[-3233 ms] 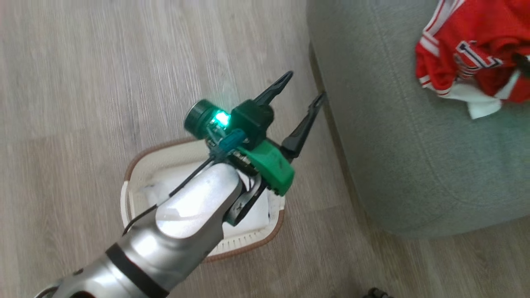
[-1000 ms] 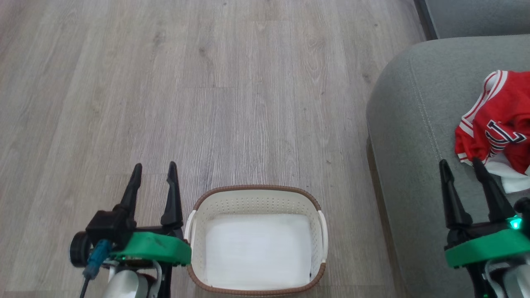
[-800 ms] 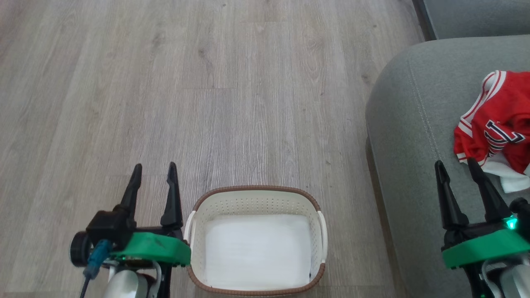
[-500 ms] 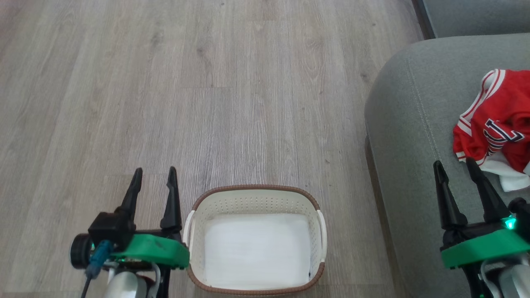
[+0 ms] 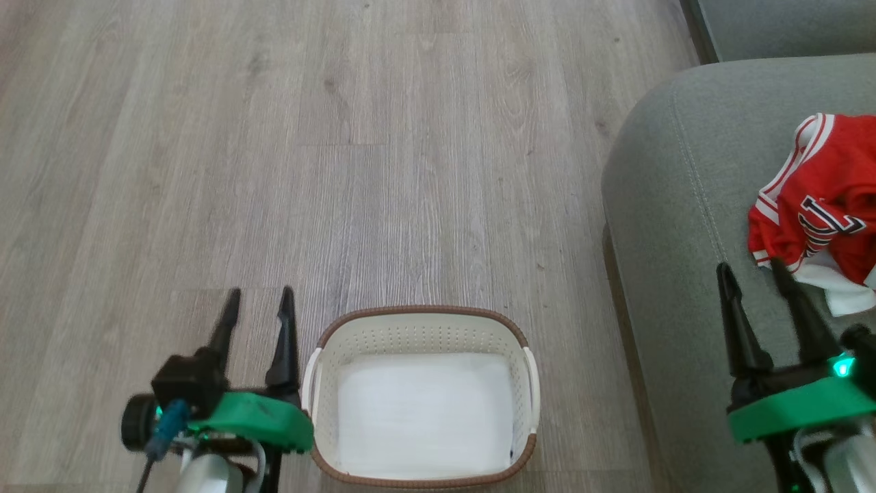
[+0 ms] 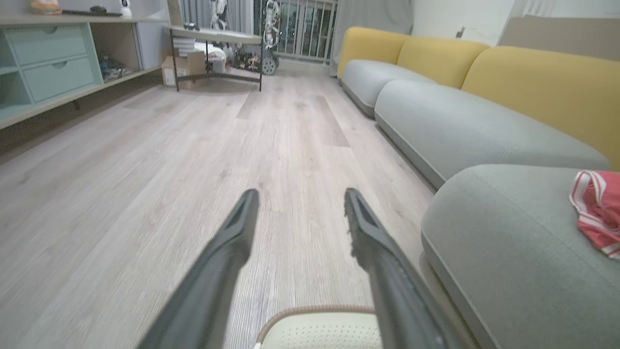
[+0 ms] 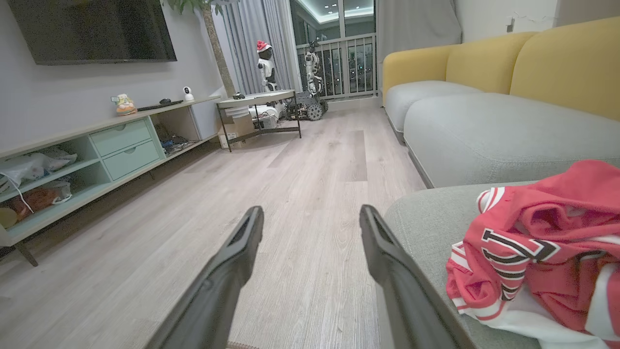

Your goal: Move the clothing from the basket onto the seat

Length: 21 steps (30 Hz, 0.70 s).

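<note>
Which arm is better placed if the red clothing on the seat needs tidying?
Right. The right gripper hangs open over the seat, fingertips by the clothing; the left gripper is beside the basket.

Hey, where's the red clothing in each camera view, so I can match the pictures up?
Head view: red clothing at the right edge, on the grey seat.
Left wrist view: clothing at the right edge, middle height.
Right wrist view: clothing at the lower right.
Shared landmark: the grey seat's rounded corner, beneath it in all three.
</note>
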Available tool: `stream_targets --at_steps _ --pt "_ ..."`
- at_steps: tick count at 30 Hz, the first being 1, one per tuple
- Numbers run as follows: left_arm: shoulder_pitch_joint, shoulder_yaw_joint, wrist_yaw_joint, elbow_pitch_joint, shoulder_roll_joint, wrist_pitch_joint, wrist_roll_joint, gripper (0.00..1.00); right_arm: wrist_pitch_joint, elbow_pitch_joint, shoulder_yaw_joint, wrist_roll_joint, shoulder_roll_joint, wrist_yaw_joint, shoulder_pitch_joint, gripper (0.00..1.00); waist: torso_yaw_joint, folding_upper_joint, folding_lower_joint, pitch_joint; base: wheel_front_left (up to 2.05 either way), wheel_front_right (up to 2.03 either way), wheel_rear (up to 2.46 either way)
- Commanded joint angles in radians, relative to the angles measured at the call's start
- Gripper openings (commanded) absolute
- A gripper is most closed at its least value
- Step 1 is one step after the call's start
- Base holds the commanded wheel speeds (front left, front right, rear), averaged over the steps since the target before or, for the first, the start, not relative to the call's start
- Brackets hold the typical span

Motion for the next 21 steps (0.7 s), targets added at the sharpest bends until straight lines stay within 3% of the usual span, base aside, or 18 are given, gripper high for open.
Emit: stream_targets --at_steps 1,4,21 --pt "0.000 -0.001 0.000 0.011 0.000 0.002 0.000 0.00 0.000 0.009 0.002 0.000 0.002 0.000 0.001 0.00 0.000 -0.0001 0.0000 0.000 0.00 0.00 0.00" --pt "0.021 -0.002 0.001 0.059 0.000 0.005 -0.003 0.00 0.002 0.057 0.015 0.002 0.016 0.000 0.017 0.00 0.000 -0.0001 0.0000 0.000 0.00 0.00 0.00" --pt "0.009 0.030 -0.022 0.061 0.004 0.047 -0.186 0.00 0.042 0.076 0.001 0.159 0.037 0.000 -0.002 0.00 -0.002 -0.0001 0.0000 -0.007 0.00 0.00 0.00"
